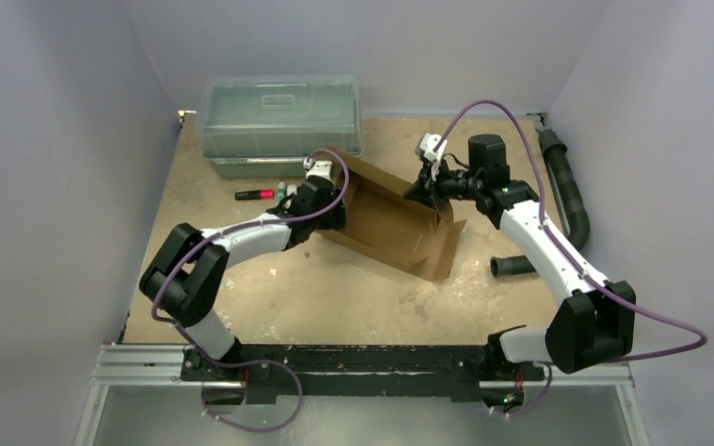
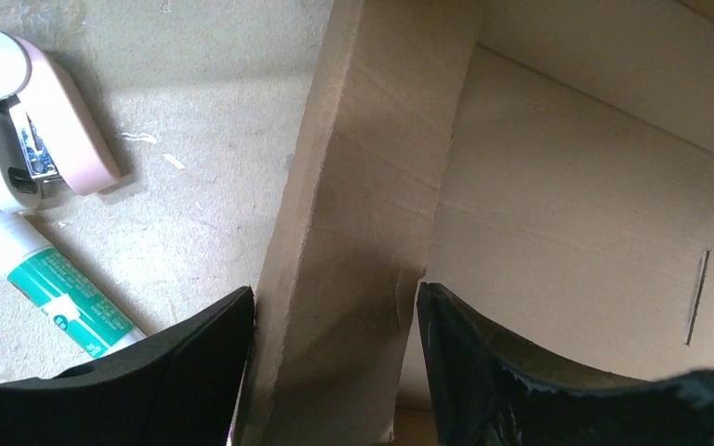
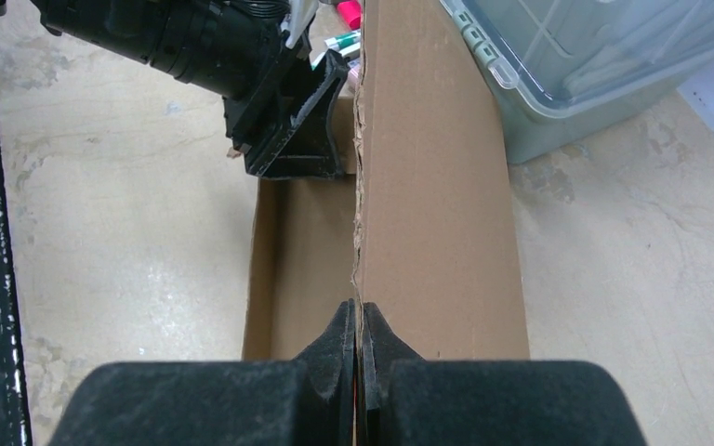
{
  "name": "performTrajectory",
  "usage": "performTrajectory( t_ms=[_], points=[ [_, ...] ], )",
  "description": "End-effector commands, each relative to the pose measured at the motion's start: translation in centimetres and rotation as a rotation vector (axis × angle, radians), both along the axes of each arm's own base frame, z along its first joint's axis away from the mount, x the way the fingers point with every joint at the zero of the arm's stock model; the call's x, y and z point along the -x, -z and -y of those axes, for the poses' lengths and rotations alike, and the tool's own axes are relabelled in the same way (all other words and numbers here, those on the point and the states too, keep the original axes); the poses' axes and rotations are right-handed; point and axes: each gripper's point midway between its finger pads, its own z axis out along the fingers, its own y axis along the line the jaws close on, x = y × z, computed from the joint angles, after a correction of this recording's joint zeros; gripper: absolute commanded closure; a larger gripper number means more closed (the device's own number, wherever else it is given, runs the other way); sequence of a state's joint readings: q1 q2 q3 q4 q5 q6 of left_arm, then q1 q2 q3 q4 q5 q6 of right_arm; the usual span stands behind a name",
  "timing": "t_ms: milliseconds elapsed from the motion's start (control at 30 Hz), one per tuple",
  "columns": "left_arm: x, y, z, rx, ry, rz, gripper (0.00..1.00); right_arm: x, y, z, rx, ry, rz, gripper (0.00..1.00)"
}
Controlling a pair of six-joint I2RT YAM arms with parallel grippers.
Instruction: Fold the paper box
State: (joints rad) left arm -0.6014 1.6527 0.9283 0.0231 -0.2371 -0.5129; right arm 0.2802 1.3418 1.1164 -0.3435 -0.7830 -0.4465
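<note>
The paper box is a brown cardboard sheet, partly folded, lying mid-table with one long panel standing upright. My left gripper is at the box's left end. In the left wrist view its jaws stand open astride a folded side wall, one finger outside the box and one inside. My right gripper is at the right end, above the upright panel. In the right wrist view it is shut on that panel's torn top edge. The left gripper shows at the far end there.
A clear greenish lidded bin stands at the back, just behind the box. A red marker, a glue stick and a pink-white stapler lie left of the box. A black hose runs along the right side.
</note>
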Motion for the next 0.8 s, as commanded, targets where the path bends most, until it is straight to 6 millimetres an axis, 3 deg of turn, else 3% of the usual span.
performTrajectory(
  t_ms=[0, 233, 400, 600, 767],
  points=[
    [-2.6, -3.8, 1.6, 0.09, 0.018, 0.089, 0.36, 1.4, 1.0, -0.6, -0.012, -0.07, -0.051, 1.0],
    [-2.9, -5.2, 2.7, 0.186, 0.099, 0.114, 0.31, 1.5, 1.1, -0.6, -0.009, -0.077, -0.052, 1.0],
    [-3.2, -5.9, 1.8, 0.229, 0.104, 0.134, 0.3, 1.6, 1.0, -0.6, -0.011, -0.085, -0.055, 1.0],
    [-2.7, -6.9, 2.1, 0.256, 0.156, 0.165, 0.3, 2.4, 0.7, -0.8, -0.018, -0.125, -0.059, 1.0],
    [-1.0, -8.6, 1.6, 0.312, 0.184, 0.261, 0.23, 3.9, 0.2, -0.8, -0.01, -0.202, -0.033, 1.0]
  ],
)
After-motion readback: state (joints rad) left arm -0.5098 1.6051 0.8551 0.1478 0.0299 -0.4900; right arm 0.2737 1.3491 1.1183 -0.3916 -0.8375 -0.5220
